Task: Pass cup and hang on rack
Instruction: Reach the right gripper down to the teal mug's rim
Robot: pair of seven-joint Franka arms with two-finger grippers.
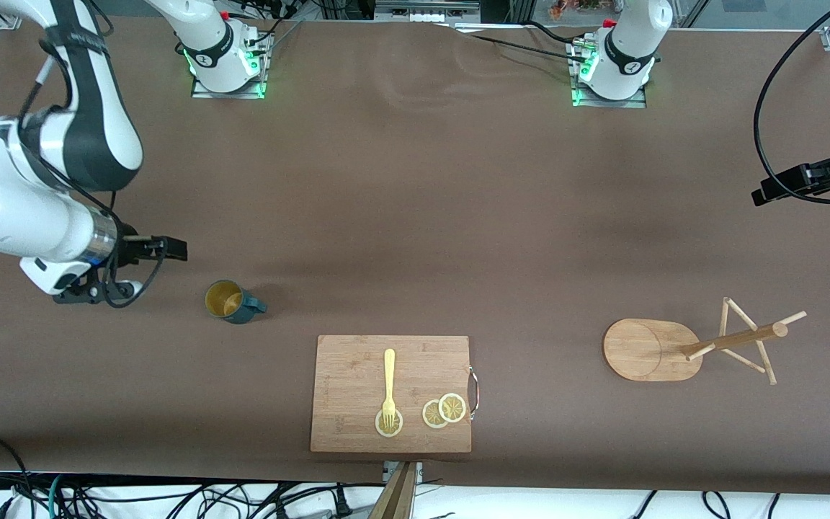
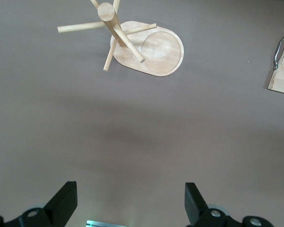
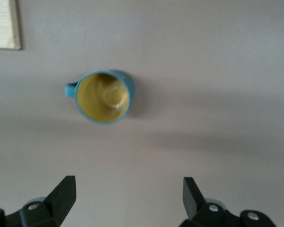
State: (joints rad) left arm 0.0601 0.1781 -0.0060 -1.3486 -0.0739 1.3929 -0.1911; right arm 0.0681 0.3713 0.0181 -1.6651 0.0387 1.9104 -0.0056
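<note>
The dark teal cup stands upright on the brown table toward the right arm's end, its yellowish inside showing and its handle pointing toward the cutting board. It also shows in the right wrist view. My right gripper is open and empty above the table beside the cup, apart from it; its fingers stand wide. The wooden rack stands on its oval base toward the left arm's end, and its post and pegs show in the left wrist view. My left gripper is open and empty over bare table near the rack.
A rectangular wooden cutting board with a metal handle lies near the table's front edge between cup and rack. On it lie a yellow fork and lemon slices. Its corners show in both wrist views.
</note>
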